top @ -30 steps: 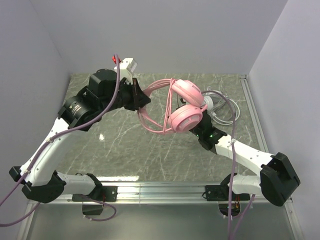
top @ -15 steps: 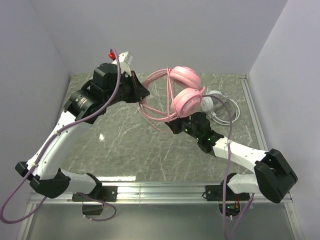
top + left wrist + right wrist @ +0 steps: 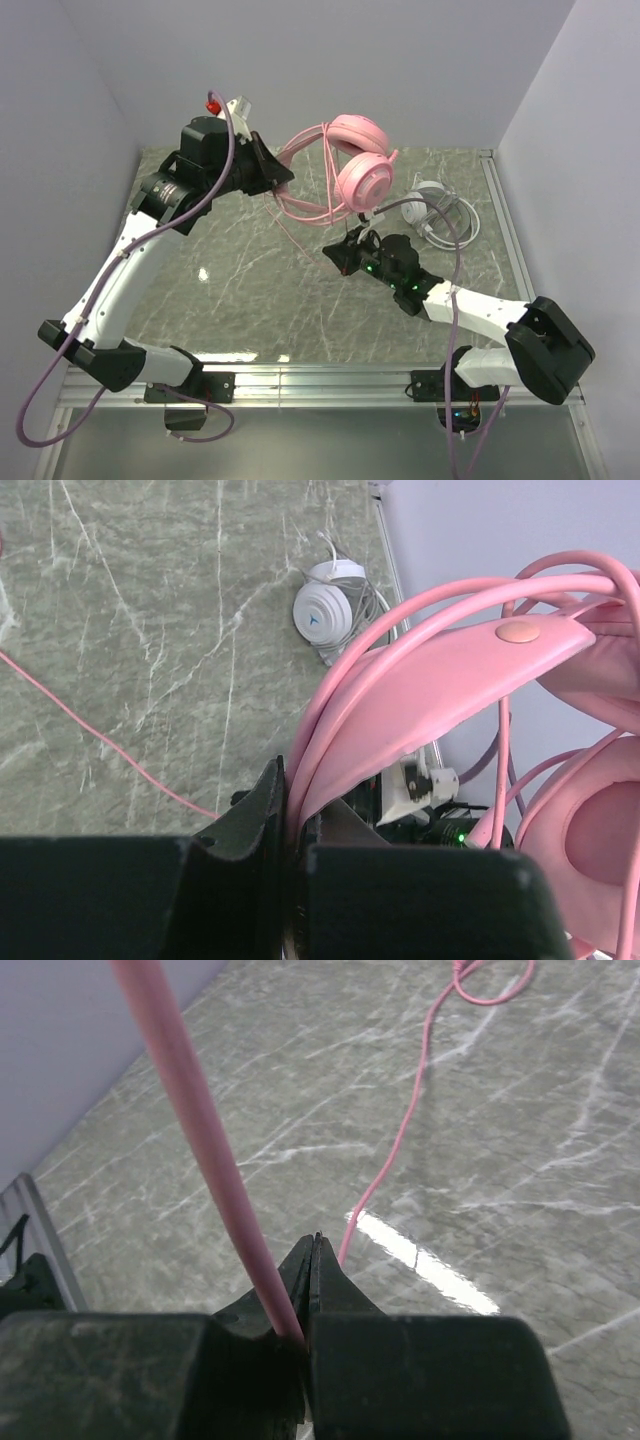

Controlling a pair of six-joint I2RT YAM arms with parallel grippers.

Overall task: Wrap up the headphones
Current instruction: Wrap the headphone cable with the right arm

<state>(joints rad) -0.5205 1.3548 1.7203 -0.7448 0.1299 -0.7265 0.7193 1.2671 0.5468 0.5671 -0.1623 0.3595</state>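
Observation:
The pink headphones (image 3: 362, 175) hang in the air above the back of the table, several loops of their pink cord (image 3: 300, 205) lying over the headband (image 3: 440, 680). My left gripper (image 3: 275, 180) is shut on the headband's end together with the cord loops (image 3: 297, 800). Below the cups, my right gripper (image 3: 335, 255) is shut on the pink cord (image 3: 190, 1110), which runs up and away from its jaws (image 3: 312, 1250). The white-grey headphones (image 3: 430, 210) lie on the table at the back right, seen too in the left wrist view (image 3: 325, 612).
A loose stretch of pink cord (image 3: 400, 1140) trails across the marble tabletop (image 3: 250, 290). Grey walls close in on the left, back and right. A metal rail (image 3: 320, 380) runs along the near edge by the arm bases.
My left gripper has lifted the pink headphones higher and toward the back wall. My right gripper has moved left and away from the cups, still shut on the cord.

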